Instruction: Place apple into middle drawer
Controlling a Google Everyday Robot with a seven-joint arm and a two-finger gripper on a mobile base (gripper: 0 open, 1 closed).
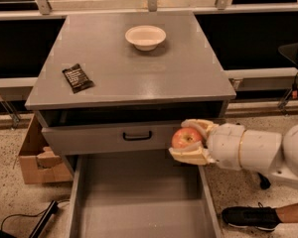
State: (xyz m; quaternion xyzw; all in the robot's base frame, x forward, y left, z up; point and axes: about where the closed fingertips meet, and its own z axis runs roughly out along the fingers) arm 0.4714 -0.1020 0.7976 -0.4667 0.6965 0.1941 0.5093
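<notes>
Single camera: elevated before the grey flat-topped cabinet [154, 78], tilted downward, near; the cream two-finger gripper [183, 140], clasping the round red-orange apple [187, 137], sits at frame right, mid-height.

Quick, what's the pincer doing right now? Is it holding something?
The pincer is closed on the apple, by the back right corner of the open middle drawer.
</notes>
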